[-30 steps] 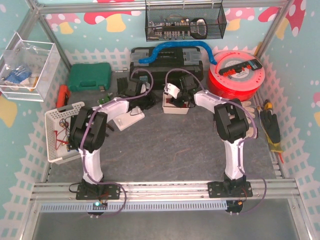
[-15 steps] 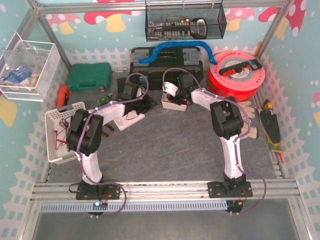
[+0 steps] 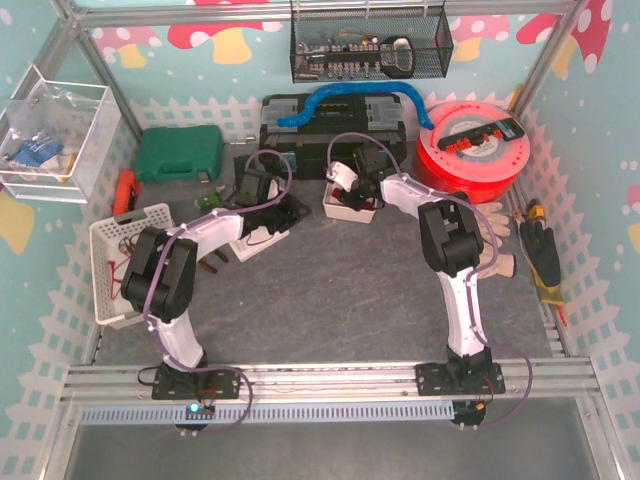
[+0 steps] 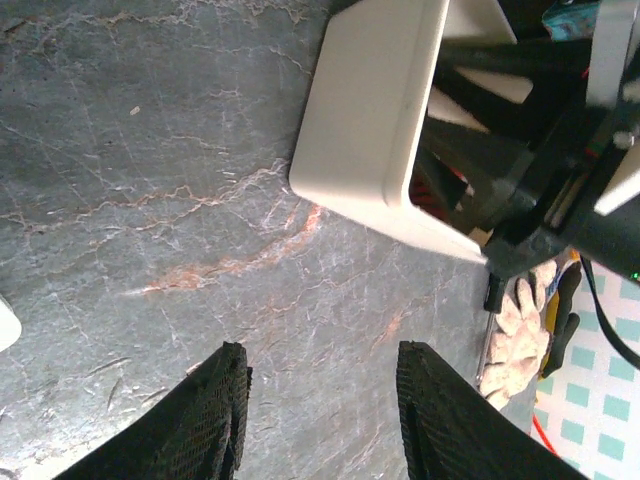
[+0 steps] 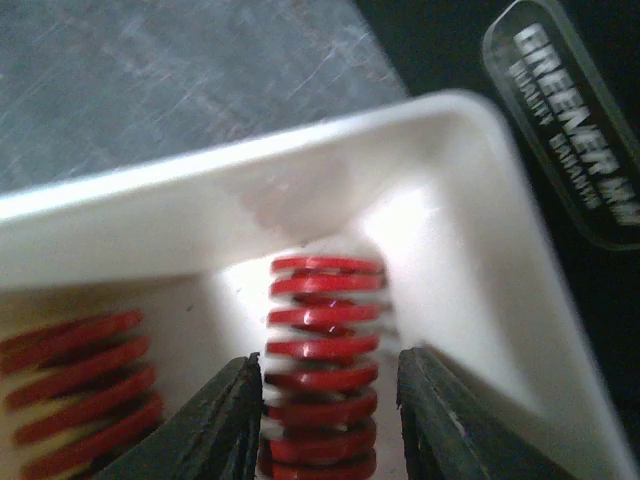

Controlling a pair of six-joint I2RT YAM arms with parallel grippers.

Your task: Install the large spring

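Right gripper [image 5: 325, 425]: down inside the white tray [image 5: 470, 230], one finger on each side of the red spring [image 5: 322, 340]; I cannot tell whether it is squeezing the coils or only bracketing them.
Red spring: in the tray's corner, close to two of its walls.
Second spring [image 5: 80, 390]: in the same tray, just beside the first.
Left gripper [image 4: 320, 420]: released, fingers partly open, nothing between them, over the bare grey counter [image 4: 150, 180] near the tray.

Robot lab bench: alu frame [image 3: 330, 375], toolboxes [image 3: 335, 122].
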